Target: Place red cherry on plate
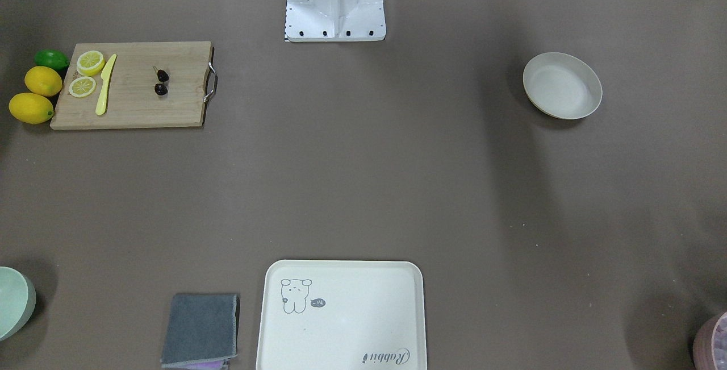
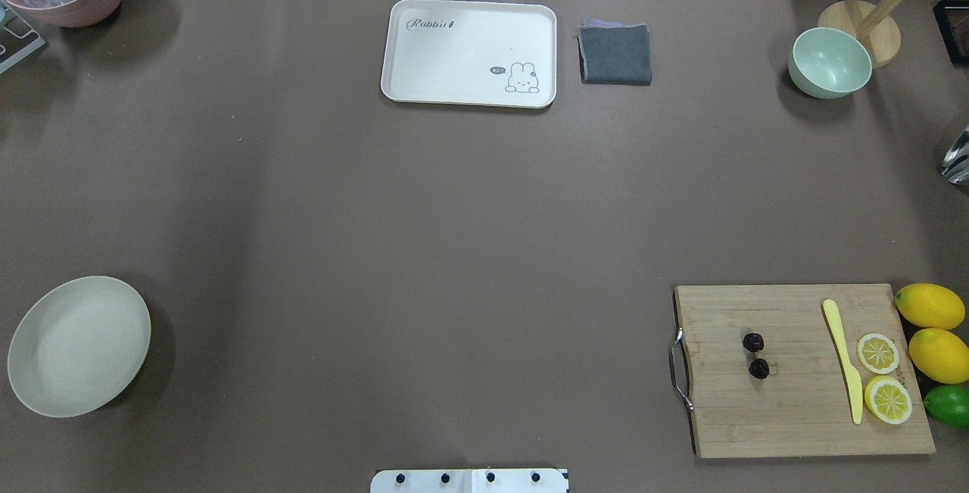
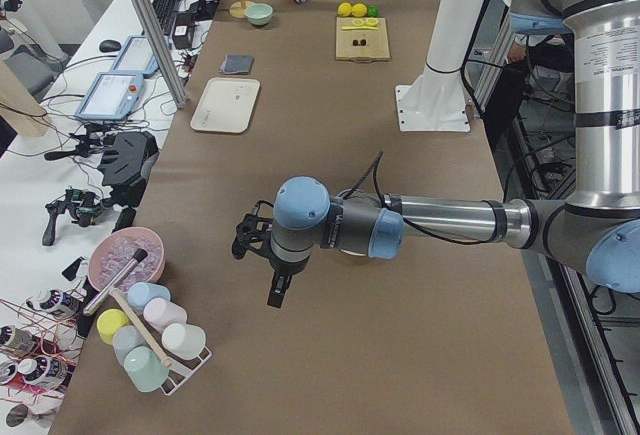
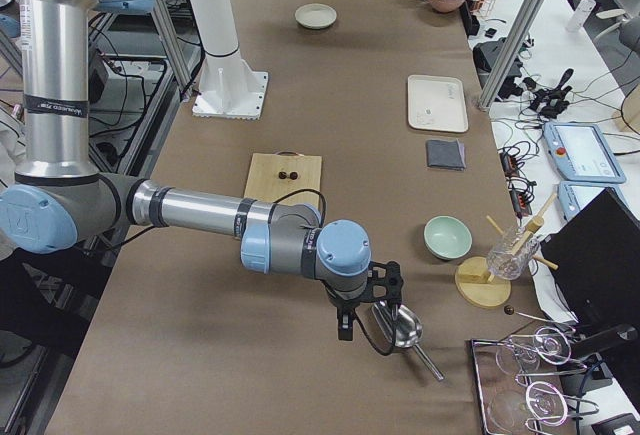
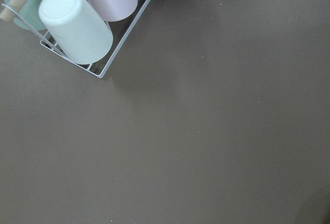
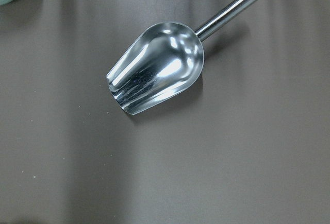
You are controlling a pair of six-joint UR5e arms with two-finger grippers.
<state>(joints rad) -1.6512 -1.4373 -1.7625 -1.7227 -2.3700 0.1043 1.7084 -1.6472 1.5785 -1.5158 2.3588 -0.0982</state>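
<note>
Status: nothing picked yet.

- Cherry (image 2: 755, 355) sits lower right of the overhead view, on the cutting board (image 2: 795, 417). It is two dark balls joined by a thin stem, lying apart from the yellow knife (image 2: 845, 369) and the lemon slices (image 2: 878, 353).
- Plate (image 2: 79, 345) is lower left of the same view, bare, well apart from the board. In the front-facing view they swap: cherry upper left, plate upper right.
- Right claw (image 4: 362, 317) shows only in the right side view, hanging over a metal scoop (image 6: 154, 69) on the table. The jaws are parted.
- Left claw (image 3: 274, 293) shows only in the left side view, near the cup rack (image 5: 77, 23). Same, parted.
- Neither claw is in the overhead view.

My read on doing the pick well:
- The right arm is on the cherry's side, so it should take the pick.
- Come straight down and square up on the wrist cam first.
- Straddle one ball or the stem junction. The target is tiny and round, so an off-centre close will likely squirt it away.
- Stop just clear of the wood.
- The plate is across the table, so carry low and release inside the rim so nothing rolls out.
</note>
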